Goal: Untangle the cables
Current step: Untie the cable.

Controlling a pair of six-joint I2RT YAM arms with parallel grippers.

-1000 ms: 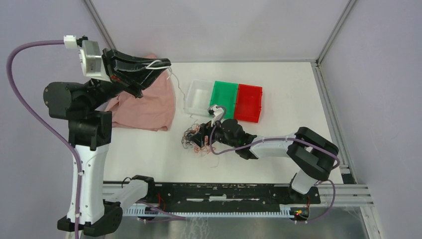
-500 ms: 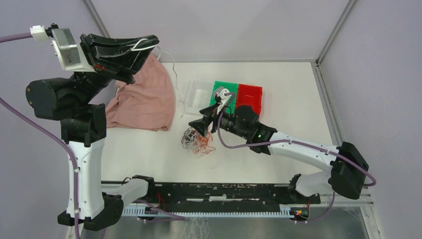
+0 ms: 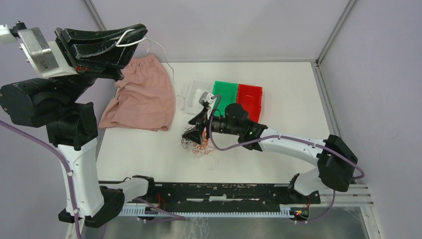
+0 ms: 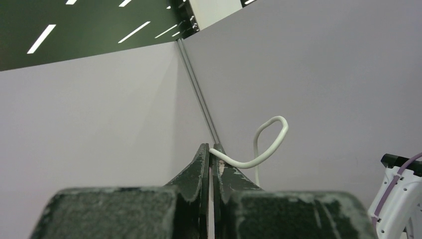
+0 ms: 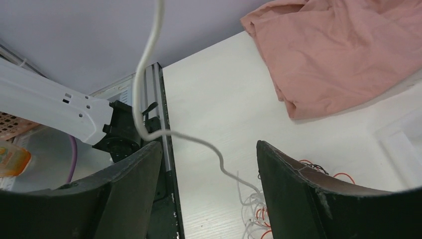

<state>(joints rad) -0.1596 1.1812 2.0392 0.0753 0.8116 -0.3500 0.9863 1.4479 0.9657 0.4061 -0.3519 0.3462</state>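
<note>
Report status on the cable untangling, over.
Left gripper shut on white cable, raised high. Right gripper open above the cable clump. White cable trails down to the clump; pink cloth lies apart.

The left arm stands tall on the left side, its upper links folded back and its wrist lifted high. The left gripper points rightward, tilted upward, with its jaws pressed together on a white cable. The right arm stretches low and leftward from its base. The right gripper points roughly level, jaws spread wide and clamping nothing.
</note>
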